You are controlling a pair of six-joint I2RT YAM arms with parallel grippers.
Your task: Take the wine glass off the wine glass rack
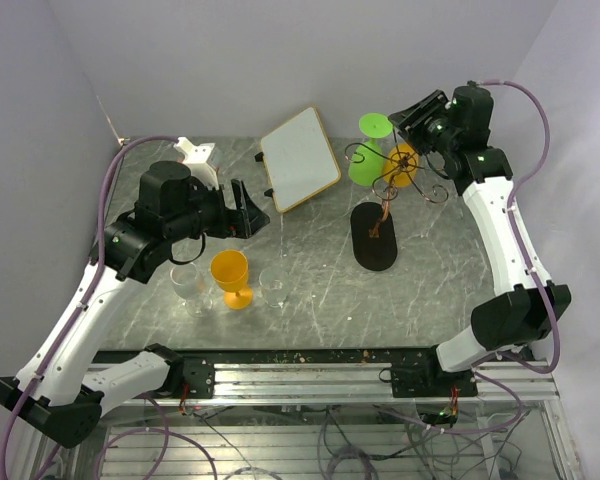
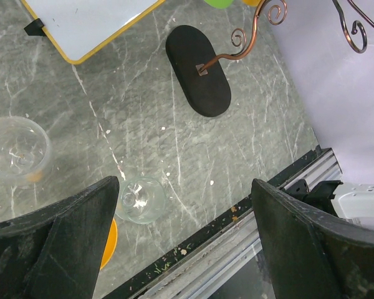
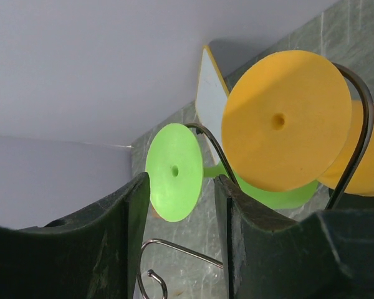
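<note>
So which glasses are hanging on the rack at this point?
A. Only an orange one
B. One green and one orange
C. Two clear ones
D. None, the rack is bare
B: a green wine glass and an orange wine glass both hang side by side in the curled arms of the wine glass rack, with their round feet facing the right wrist camera.

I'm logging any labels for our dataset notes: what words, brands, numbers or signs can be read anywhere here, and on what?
No text can be read in any view.
The whiteboard shows a blank face.
The green glass, the orange glass and the wine glass rack show no printing or label.
</note>
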